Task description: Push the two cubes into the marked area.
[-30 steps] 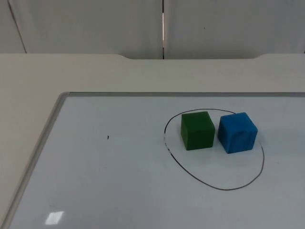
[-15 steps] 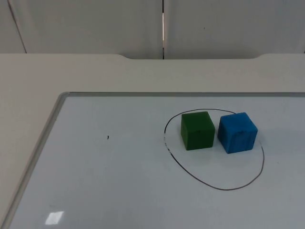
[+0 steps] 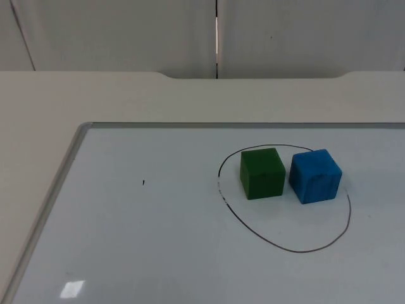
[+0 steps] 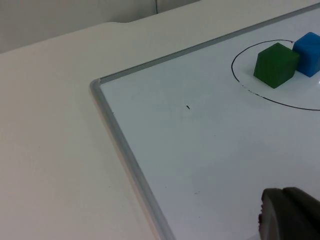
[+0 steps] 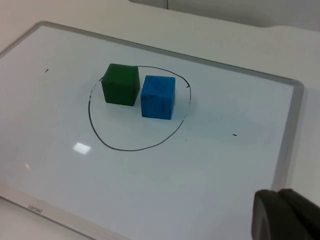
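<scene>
Green cube and blue cube sit unmoved inside the drawn ring, apparently finished; both grippers are shut.

Your white surface carries a whiteboard with a grey metal frame, lying flat. On the board you have a hand-drawn black oval outline. Inside it sit a green cube and a blue cube, just beside each other, the blue one near the line. A small black mark sits well apart from them.
</scene>
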`<state>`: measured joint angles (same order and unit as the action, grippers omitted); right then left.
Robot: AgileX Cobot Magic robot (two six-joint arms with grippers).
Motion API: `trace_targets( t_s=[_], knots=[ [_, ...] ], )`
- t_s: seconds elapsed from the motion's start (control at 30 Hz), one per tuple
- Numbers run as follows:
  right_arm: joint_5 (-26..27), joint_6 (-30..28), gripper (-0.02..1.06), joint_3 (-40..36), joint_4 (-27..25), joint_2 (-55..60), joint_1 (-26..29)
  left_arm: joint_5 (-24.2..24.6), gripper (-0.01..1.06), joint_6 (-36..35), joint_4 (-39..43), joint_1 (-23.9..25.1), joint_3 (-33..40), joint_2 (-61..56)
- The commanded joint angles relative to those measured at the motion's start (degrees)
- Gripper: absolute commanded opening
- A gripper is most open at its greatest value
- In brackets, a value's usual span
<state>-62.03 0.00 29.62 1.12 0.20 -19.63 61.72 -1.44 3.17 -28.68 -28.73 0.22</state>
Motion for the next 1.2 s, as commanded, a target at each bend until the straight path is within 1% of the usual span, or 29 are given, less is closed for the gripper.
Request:
trace_targets(
  t_s=[0.0,0.27,0.33,0.4,0.43,0.53,0.57,0.6,0.63,0.67,0.7,0.73,1.17],
  knots=[
    [0.1,-0.3,0.0,-0.1,0.5,-0.2,-0.2,-0.1,0.0,0.1,0.1,0.1,0.3,-0.2],
    [0.1,-0.3,0.0,-0.1,0.5,-0.2,-0.2,-0.1,0.0,0.1,0.1,0.1,0.3,-0.2],
    [0.1,0.0,0.03,-0.1,0.5,-0.2,-0.2,-0.1,0.0,0.1,0.1,0.1,0.3,-0.2],
    [0.1,0.0,0.14,-0.1,0.5,-0.2,-0.2,-0.1,0.0,0.1,0.1,0.1,0.3,-0.2],
    [0.1,0.0,0.14,-0.1,0.5,-0.2,-0.2,-0.1,0.0,0.1,0.1,0.1,0.3,-0.2],
    [0.1,0.0,0.46,-0.1,0.5,-0.2,-0.2,-0.1,0.0,0.1,0.1,0.1,0.3,-0.2],
    [0.1,0.0,0.54,-0.1,0.5,-0.2,-0.2,-0.1,0.0,0.1,0.1,0.1,0.3,-0.2],
    [0.1,0.0,0.58,-0.1,0.5,-0.2,-0.2,-0.1,0.0,0.1,0.1,0.1,0.3,-0.2],
    [0.1,0.0,0.67,-0.1,0.4,-0.2,-0.2,-0.1,0.0,0.1,0.1,0.1,0.3,-0.2],
    [0.1,0.0,0.67,-0.1,0.4,-0.2,-0.2,-0.1,0.0,0.1,0.1,0.1,0.3,-0.2],
    [0.1,0.0,0.71,-0.1,0.4,-0.2,-0.2,-0.1,0.0,0.1,0.1,0.1,0.3,-0.2],
    [0.1,0.0,0.73,-0.1,0.2,-0.2,-0.2,-0.1,0.0,0.1,0.1,0.1,0.3,-0.2],
    [0.1,0.0,0.73,-0.1,0.2,-0.2,-0.2,-0.1,0.0,0.1,0.3,0.1,0.3,-0.2]
  ],
)
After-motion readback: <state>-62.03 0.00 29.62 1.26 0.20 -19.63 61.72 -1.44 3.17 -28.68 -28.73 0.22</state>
